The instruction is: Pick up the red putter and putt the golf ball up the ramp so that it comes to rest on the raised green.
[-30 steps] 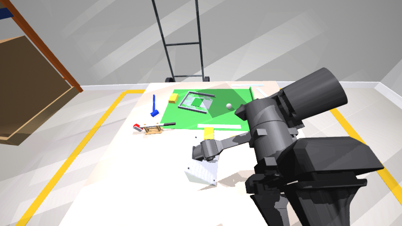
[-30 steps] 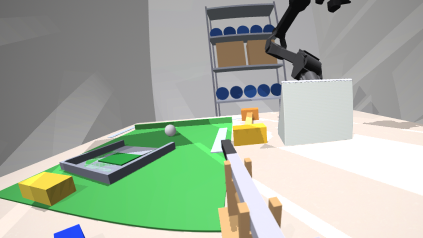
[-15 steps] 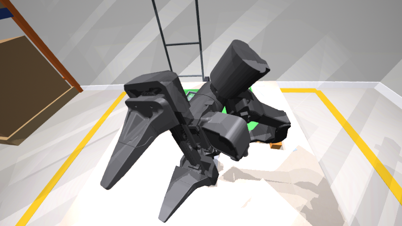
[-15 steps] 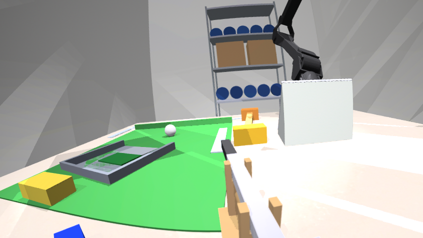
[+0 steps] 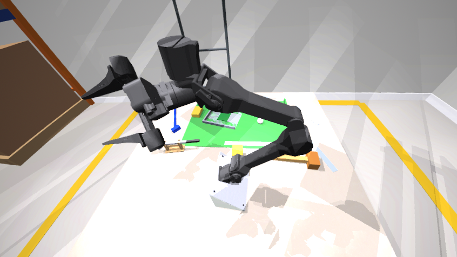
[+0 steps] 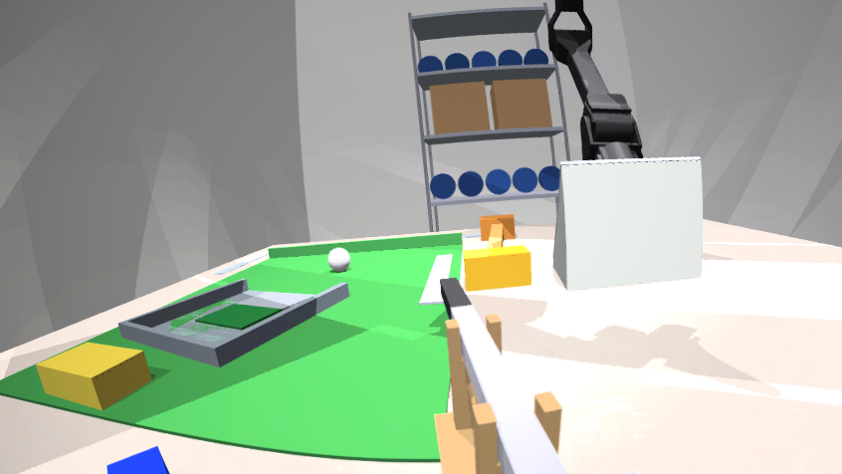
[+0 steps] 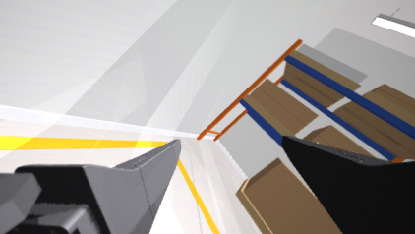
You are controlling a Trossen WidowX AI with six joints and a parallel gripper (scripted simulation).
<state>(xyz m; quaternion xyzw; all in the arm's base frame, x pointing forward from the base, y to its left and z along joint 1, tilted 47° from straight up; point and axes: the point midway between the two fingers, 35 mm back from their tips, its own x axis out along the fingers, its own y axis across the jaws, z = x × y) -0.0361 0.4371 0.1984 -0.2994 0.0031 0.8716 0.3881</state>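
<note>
The putter (image 5: 192,141) (image 6: 478,348) lies across a wooden stand (image 5: 174,149) (image 6: 454,439), its black grip towards the mat. Its head is hidden behind the gripper in the top view and outside the exterior view. The white ball (image 5: 260,121) (image 6: 338,259) sits on the green mat (image 5: 199,135) (image 6: 352,382). The dark green patch (image 6: 241,316) lies inside the grey-walled ramp piece (image 5: 220,125) (image 6: 170,343). My gripper (image 5: 92,120) (image 7: 229,142) is wide open and empty, raised high and pointing away from the mat. It overlaps the stand's left side in the top view but touches nothing.
A blue putter (image 5: 175,128) (image 6: 138,462) lies beside the mat. Yellow blocks (image 5: 237,149) (image 6: 497,270) (image 6: 94,373) and an orange-headed mallet are near the mat. The arm's pale base (image 5: 231,195) (image 6: 632,223) stands in front of the mat. Shelving with boxes fills the wrist view's right.
</note>
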